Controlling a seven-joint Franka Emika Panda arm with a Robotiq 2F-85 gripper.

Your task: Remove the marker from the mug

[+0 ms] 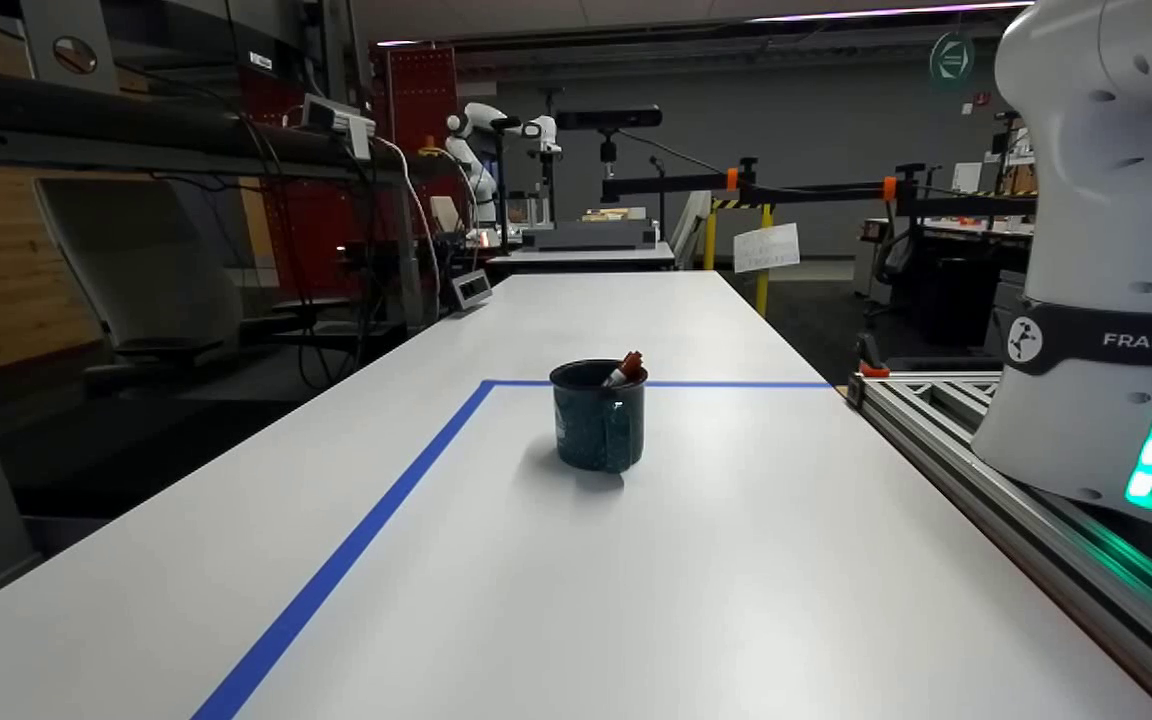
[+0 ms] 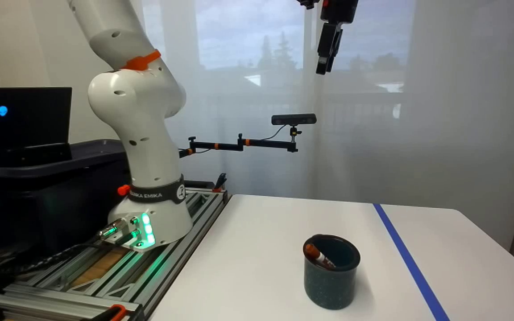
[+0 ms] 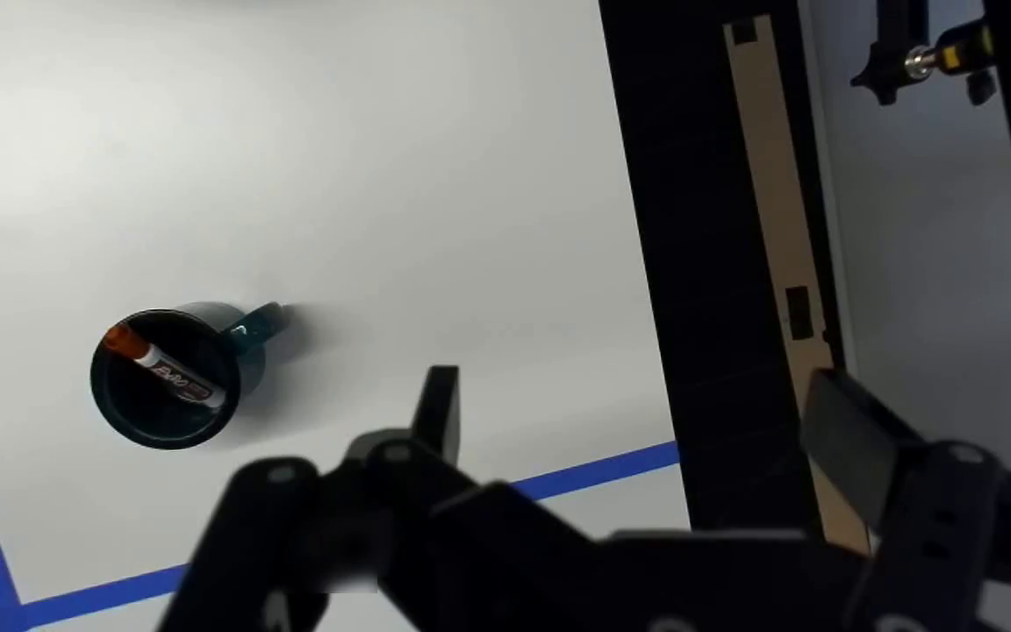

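White table (image 3: 400,167), fingers (image 3: 852,443) spread and empty up high; wrist view's got the marker (image 3: 170,373) left of them, slanting in the mug (image 3: 139,405).

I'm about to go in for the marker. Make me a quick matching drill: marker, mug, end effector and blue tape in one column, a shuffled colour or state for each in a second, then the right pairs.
Column one
1. marker
2. mug
3. end effector
4. blue tape

Column two
A. open, holding nothing
B. flat strips meeting at a corner
C. dark teal, standing upright
D. tilted, reddish-orange at one end

Right pairs: 1-D; 2-C; 3-A; 4-B
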